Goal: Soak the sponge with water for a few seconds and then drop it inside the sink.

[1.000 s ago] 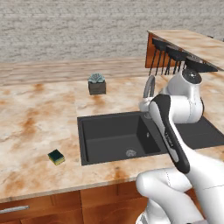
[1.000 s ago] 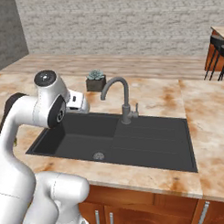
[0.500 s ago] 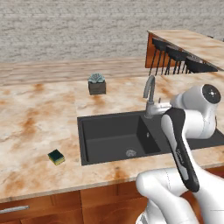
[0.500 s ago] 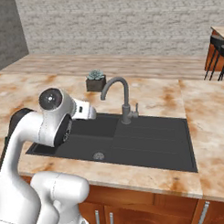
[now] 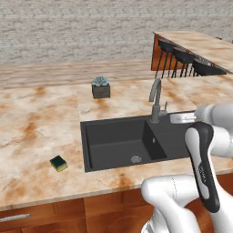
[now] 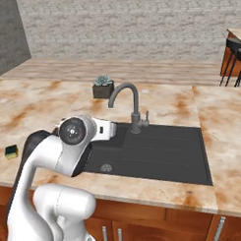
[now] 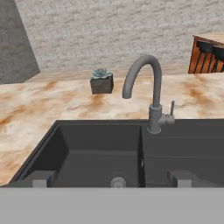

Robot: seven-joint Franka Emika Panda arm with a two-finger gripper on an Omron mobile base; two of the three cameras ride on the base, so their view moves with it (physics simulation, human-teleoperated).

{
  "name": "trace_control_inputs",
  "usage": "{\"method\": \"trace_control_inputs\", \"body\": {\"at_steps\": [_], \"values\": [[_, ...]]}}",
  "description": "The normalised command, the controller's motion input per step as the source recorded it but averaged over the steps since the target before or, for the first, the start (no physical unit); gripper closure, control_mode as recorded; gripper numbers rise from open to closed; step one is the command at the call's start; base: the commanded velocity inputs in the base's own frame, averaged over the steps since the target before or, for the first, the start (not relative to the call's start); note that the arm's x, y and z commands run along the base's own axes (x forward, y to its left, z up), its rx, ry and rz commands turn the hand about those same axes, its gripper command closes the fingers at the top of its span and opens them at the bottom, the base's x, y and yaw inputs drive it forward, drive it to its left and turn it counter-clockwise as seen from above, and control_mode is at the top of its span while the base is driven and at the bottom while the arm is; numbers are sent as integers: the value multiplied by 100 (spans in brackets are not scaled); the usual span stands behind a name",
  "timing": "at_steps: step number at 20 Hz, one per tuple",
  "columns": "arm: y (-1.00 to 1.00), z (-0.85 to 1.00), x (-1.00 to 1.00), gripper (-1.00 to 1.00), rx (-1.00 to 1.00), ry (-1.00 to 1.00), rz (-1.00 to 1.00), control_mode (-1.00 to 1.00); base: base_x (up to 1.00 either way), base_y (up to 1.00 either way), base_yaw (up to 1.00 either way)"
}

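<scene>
On the marble countertop to the left of the sink, near the front edge, the sponge lies green side up, well apart from the basin and from the arm; in the right base view it sits at the far left margin of the picture. The gripper hangs over the front of the sink facing the faucet, its two dark tips standing wide apart with nothing between them, so it holds nothing. No water falls from the spout as far as these pictures show, though a thin stream would be hard to make out at this size. The main risk, as I judge it, is the long sideways reach: the hand must swing left across the sink's rim to the sponge, and a low path could catch the rim or push the sponge toward the counter's front edge, where little marble is left before the drop. A flat block like this could also skid under a tip if the descent is off centre, or be pinched by one corner and twist out later under the spout. Room is otherwise generous: the counter around the sponge is bare, and the plant pot stands far back, behind the sink. Over the basin the curved faucet and its small side lever are the only upright obstacles, so a carry toward the spout should come in from the front and stay below its arc.
</scene>
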Motion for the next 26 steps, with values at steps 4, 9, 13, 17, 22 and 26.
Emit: {"method": "trace_control_inputs", "body": {"at_steps": [4,9,13,17,22,26], "values": [[-34,0,-10,-100,0,-2,4,-100,0,0,0],[-19,0,0,-100,0,7,4,-100,0,0,0],[-16,0,0,-100,0,12,1,-100,0,0,0],[-21,0,4,-100,0,11,0,-100,0,0,0],[-9,-1,16,-100,0,12,0,-100,0,0,0],[-2,-8,28,-100,0,9,0,-100,0,0,0]]}}
